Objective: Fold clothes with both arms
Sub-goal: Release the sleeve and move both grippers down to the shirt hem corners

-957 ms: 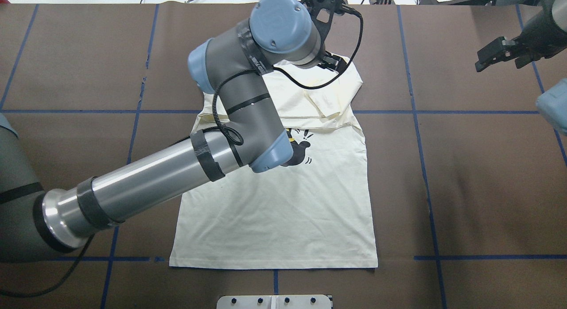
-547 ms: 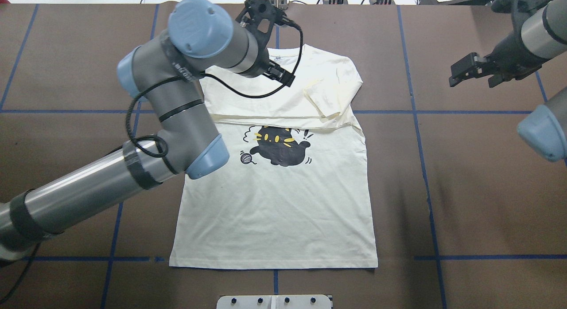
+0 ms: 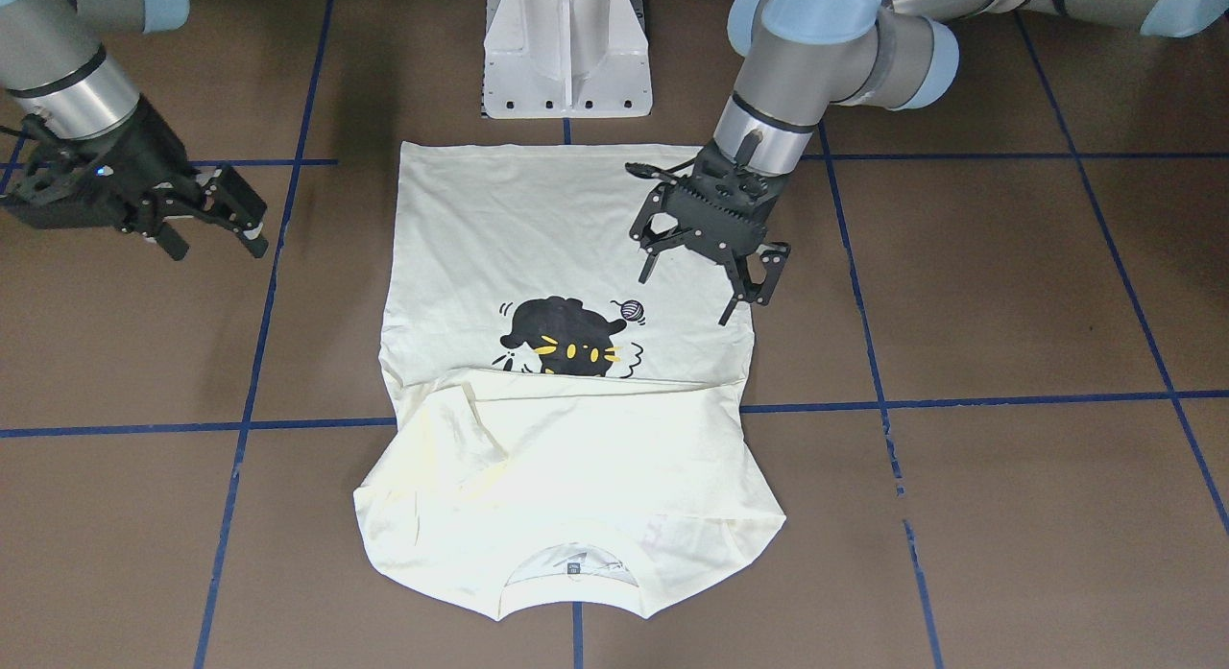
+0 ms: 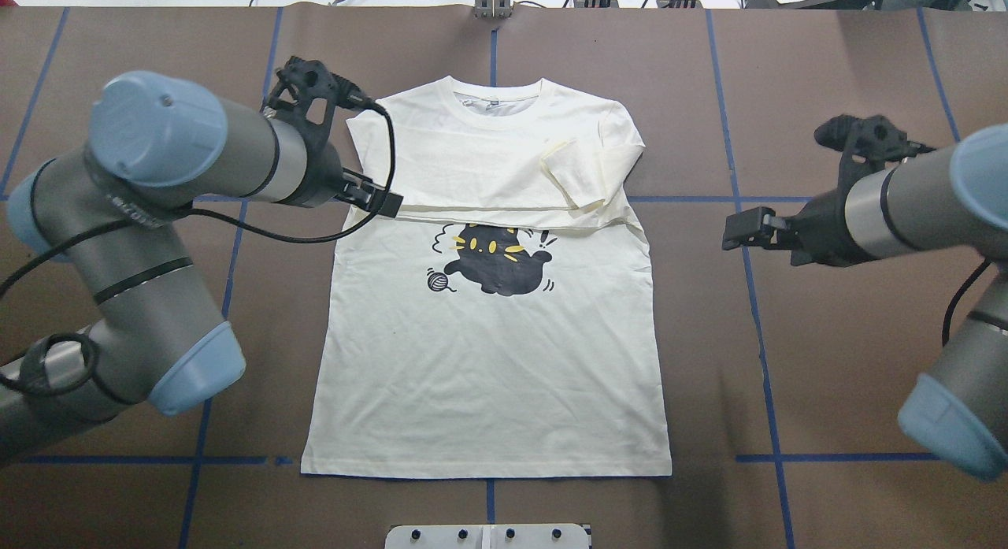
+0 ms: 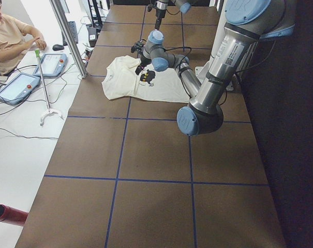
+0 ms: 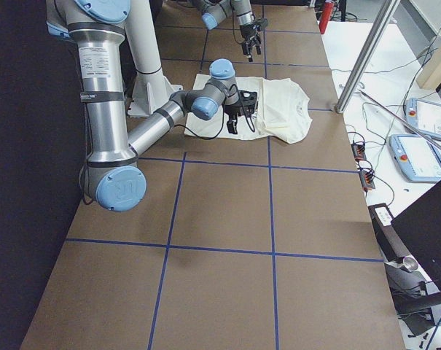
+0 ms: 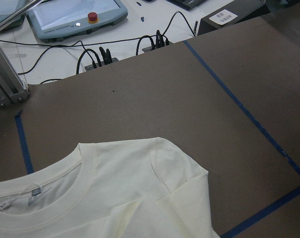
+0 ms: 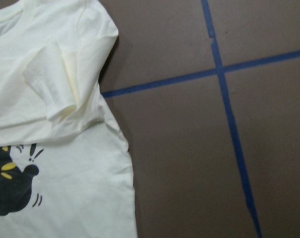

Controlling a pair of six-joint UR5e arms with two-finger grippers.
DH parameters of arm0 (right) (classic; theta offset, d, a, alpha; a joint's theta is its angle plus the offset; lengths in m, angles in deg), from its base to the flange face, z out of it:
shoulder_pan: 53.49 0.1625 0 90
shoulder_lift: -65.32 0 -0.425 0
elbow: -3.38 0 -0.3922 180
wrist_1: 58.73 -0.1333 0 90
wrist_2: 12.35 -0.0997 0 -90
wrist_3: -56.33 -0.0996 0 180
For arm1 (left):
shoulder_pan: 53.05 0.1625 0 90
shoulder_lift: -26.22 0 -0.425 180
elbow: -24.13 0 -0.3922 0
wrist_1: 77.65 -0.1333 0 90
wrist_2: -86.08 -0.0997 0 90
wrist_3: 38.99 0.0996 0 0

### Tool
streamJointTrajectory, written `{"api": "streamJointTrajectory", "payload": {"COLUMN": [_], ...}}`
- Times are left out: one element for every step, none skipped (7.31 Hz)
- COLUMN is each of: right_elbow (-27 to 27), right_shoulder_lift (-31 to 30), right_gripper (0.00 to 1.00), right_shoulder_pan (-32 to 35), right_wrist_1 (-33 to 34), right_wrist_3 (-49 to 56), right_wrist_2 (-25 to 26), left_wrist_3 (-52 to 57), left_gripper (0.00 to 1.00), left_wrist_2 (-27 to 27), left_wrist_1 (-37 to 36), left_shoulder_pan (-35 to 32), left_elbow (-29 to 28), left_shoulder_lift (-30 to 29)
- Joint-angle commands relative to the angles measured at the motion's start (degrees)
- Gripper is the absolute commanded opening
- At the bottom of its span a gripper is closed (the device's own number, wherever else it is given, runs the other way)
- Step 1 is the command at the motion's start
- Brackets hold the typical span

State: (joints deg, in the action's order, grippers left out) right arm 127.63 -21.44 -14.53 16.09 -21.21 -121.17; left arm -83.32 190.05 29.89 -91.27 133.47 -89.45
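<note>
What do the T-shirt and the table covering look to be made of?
T-shirt: soft matte knit, probably cotton jersey; it wrinkles and folds limply. Table covering: matte brown sheet, perhaps paper or vinyl; flat, unreflective, marked with blue tape lines.

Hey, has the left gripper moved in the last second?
Yes. In the overhead view the left gripper swept leftward across the T-shirt, from its folded sleeve side to its opposite edge.

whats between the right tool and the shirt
Only bare brown table cover with a blue tape line. The overhead and front-facing views show nothing else between the right tool and the shirt.
</note>
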Motion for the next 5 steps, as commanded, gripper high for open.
{"api": "streamJointTrajectory", "payload": {"right_elbow": [6.3, 7.6, 8.9, 9.4, 9.5], "right_shoulder_lift": [-3.5, -4.8, -6.8, -7.4, -7.4], "right_gripper": [0.96, 0.92, 0.90, 0.92, 0.94], "right_shoulder_pan": [-14.9, -19.9, -23.4, -24.8, -25.2], "right_wrist_1": [-0.3, -0.5, -0.5, -0.5, -0.5], "right_wrist_3": [-13.5, -18.2, -22.1, -22.2, -22.2], "right_wrist_2": [11.8, 16.1, 18.4, 19.5, 19.6], "left_wrist_3": [-13.0, -18.7, -25.6, -30.6, -34.6], "left_gripper": [0.98, 0.85, 0.77, 0.74, 0.72], "left_wrist_2": [-0.7, -3.7, -8.1, -10.3, -12.7], "left_wrist_1": [1.0, 2.1, 5.1, 5.5, 5.3], "left_shoulder_pan": [6.1, 10.0, 15.8, 20.5, 24.3], "left_elbow": [7.1, 7.9, 7.9, 8.0, 7.9], "left_shoulder_lift": [9.6, 12.1, 15.1, 17.2, 18.4]}}
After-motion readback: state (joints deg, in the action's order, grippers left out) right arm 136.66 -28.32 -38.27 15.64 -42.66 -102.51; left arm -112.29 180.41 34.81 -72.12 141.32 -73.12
